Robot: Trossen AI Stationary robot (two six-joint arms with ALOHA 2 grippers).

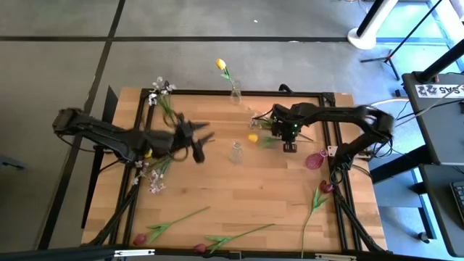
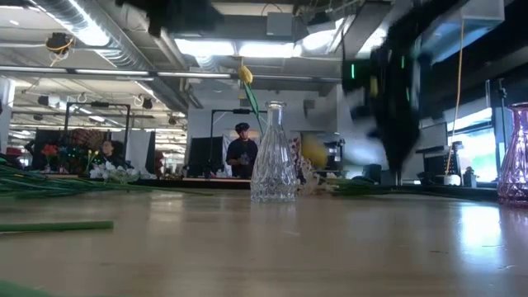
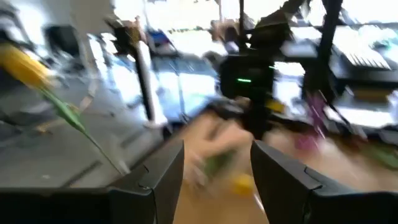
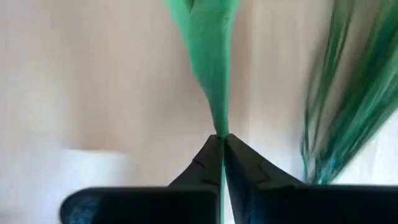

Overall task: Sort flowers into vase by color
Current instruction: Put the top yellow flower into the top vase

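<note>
My right gripper (image 1: 289, 146) (image 4: 222, 135) is over the table's middle right, shut on a yellow tulip (image 1: 252, 138) (image 2: 313, 153) whose head points toward the table's left. My left gripper (image 1: 204, 145) (image 3: 217, 149) is open in the air left of the centre clear vase (image 1: 235, 153) (image 2: 274, 153) and touches nothing. A second clear vase (image 1: 234, 91) at the far edge holds one yellow tulip (image 1: 221, 64) (image 3: 22, 65) upright. The pink vase (image 1: 315, 160) (image 2: 516, 153) stands right of my right gripper. White-pink sprays (image 1: 161, 90) and dark red tulips (image 1: 141, 238) lie on the table. My right gripper pinches the yellow tulip's green stem and leaf (image 4: 217, 118) between its two fingertips, coming from above and pointing down. The stem lies across the fingers. The yellow head (image 2: 313, 153) sits above the table top in the low view, out toward the table's left.
More sprays (image 1: 152, 177) lie under my left arm. Red tulips lie along the near edge (image 1: 203, 248) and near the right edge (image 1: 326, 187). Loose green stems (image 4: 348, 112) lie beside my right gripper. The table has a black frame (image 1: 333, 138). People stand in the room beyond (image 2: 242, 153).
</note>
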